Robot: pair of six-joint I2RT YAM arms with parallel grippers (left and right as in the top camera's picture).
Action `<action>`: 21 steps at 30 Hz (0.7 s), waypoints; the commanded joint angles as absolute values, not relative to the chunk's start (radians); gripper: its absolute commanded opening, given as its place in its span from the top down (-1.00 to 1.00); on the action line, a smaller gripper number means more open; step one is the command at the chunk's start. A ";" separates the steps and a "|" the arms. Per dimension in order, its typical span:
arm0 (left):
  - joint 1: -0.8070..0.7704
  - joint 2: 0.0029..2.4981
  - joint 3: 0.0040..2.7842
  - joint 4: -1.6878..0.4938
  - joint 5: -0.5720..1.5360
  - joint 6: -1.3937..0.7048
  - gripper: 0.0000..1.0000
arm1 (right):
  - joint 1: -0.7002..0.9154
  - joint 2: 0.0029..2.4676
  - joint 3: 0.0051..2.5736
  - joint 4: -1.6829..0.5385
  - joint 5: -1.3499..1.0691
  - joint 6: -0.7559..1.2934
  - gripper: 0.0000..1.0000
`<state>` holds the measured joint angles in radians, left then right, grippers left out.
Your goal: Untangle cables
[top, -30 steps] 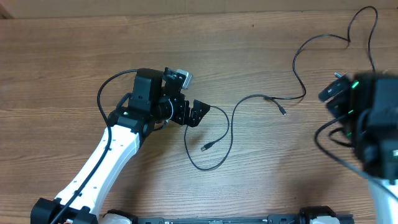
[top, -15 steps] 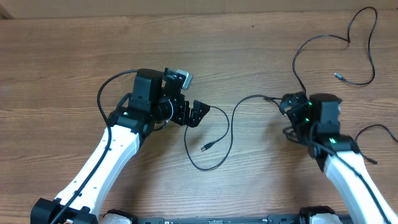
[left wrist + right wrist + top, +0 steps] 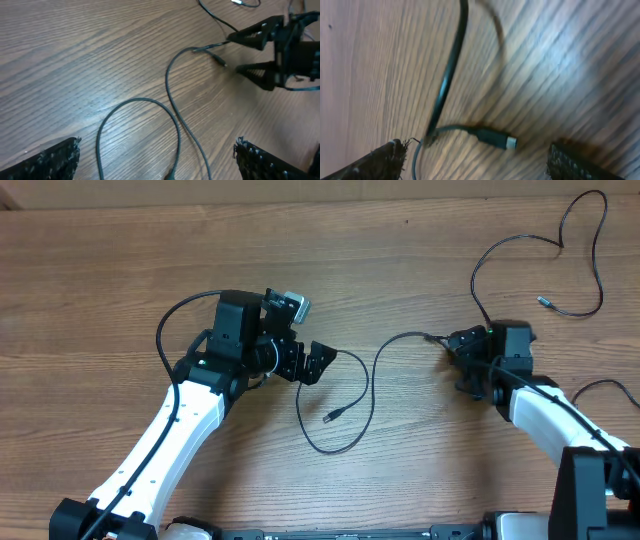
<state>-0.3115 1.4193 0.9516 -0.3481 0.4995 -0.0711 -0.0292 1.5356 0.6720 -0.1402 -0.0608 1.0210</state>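
Two thin black cables lie on the wooden table. One cable (image 3: 372, 385) loops in front of my left gripper (image 3: 322, 363), which stands open; its plug (image 3: 170, 175) lies on the wood below that gripper (image 3: 160, 162). The other end's plug (image 3: 495, 139) lies on the wood between the wide-apart fingers of my open right gripper (image 3: 480, 160), untouched. In the overhead view that right gripper (image 3: 458, 363) sits over this plug, and from the left wrist it (image 3: 250, 56) shows at the top right. The second cable (image 3: 598, 250) curls toward the far right corner.
The second cable's free plug (image 3: 545, 302) lies near the right edge, behind my right arm. The two cables cross beside the right gripper, around the kink (image 3: 432, 337). My left arm's own thick wire (image 3: 165, 330) arcs beside its wrist.
My right arm has swung in from the right edge and come down over the plug at centre right, its jaws narrowing slightly. The left arm and the cables have not moved.
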 commanded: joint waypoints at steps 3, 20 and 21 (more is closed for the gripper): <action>-0.306 1.403 0.970 -0.344 0.460 -0.044 -1.00 | -0.062 1.543 0.749 -0.137 -0.084 0.933 -0.74; -0.306 1.403 0.970 -0.338 0.460 -0.044 -1.00 | -0.065 1.586 0.753 -0.077 -0.046 0.949 0.03; -0.306 1.404 0.970 -0.338 0.460 -0.044 -0.99 | -0.065 1.589 0.753 -0.076 -0.046 0.950 0.03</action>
<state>-0.3115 1.4193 0.9516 -0.3439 0.4675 -0.0681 -0.0593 1.5803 0.7334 -0.0795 -0.0654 0.9432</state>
